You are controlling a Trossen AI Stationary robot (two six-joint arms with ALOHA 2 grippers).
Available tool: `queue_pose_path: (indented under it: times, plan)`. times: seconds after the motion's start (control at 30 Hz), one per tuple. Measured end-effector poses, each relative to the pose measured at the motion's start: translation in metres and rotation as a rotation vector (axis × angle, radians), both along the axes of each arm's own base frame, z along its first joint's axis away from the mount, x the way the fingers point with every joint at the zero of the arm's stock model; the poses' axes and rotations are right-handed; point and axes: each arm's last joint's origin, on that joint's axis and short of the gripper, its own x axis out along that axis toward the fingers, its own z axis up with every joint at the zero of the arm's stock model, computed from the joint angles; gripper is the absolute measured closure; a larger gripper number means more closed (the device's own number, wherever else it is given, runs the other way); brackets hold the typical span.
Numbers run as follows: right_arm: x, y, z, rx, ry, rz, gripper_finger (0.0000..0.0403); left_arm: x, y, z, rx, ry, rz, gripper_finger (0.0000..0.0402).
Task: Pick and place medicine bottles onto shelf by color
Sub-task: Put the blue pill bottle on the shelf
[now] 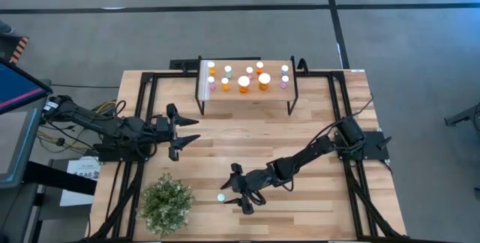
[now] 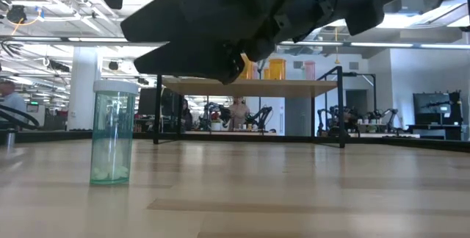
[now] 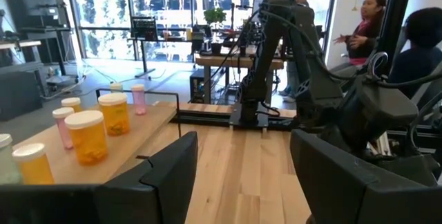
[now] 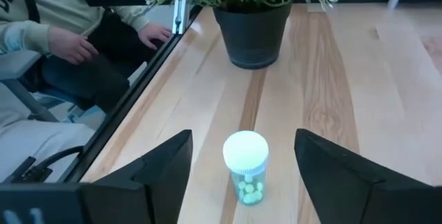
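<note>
A pale green bottle with a white cap (image 4: 246, 166) stands upright on its base on the tabletop near the front; it also shows in the high view (image 1: 221, 196) and the low view (image 2: 112, 132). My right gripper (image 1: 238, 188) is open, tilted down toward the table, its fingers on either side of the bottle's line but short of it. Several orange, pink and green bottles (image 1: 244, 82) stand on the wooden shelf (image 1: 247, 93) at the far edge; they also show in the left wrist view (image 3: 87, 135). My left gripper (image 1: 189, 130) is open and empty at the left.
A potted green plant (image 1: 166, 204) stands at the front left, just beyond the green bottle; its black pot shows in the right wrist view (image 4: 253, 32). A seated person's hands (image 4: 69, 44) are beside the table's edge. People (image 3: 362, 27) stand in the room behind.
</note>
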Motion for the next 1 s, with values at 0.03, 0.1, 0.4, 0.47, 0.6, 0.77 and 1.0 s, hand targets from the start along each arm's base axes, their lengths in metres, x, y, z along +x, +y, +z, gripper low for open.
queue_pose_path:
  times: [0.03,0.1,0.4,0.47,0.6,0.77,1.0]
  plan:
    - [0.0,0.0,0.0,-0.001,0.002,0.0,0.0122,0.0,0.0,0.0,0.0,0.0,0.0,0.0182]
    - [0.0,0.0,-0.001,-0.003,0.006,0.0,0.0105,0.0,0.0,0.0,0.004,0.0,-0.001,0.0182]
    - [0.0,0.0,-0.001,0.001,0.008,-0.002,0.0027,-0.003,0.0,0.002,0.048,-0.002,-0.023,0.0182]
    - [0.0,0.0,-0.001,0.001,0.008,-0.002,0.0022,-0.004,0.0,0.003,0.06,-0.008,-0.043,0.0182]
    - [0.0,0.0,0.0,0.005,-0.001,-0.002,0.0023,-0.007,0.0,0.003,0.055,-0.003,-0.08,0.0182]
    - [0.0,0.0,0.0,0.007,0.001,-0.003,0.0026,-0.008,-0.002,0.002,0.06,0.004,-0.098,0.0182]
    - [0.0,0.0,0.001,0.011,-0.01,-0.004,0.0026,-0.012,-0.003,0.001,0.071,0.023,-0.071,0.0182]
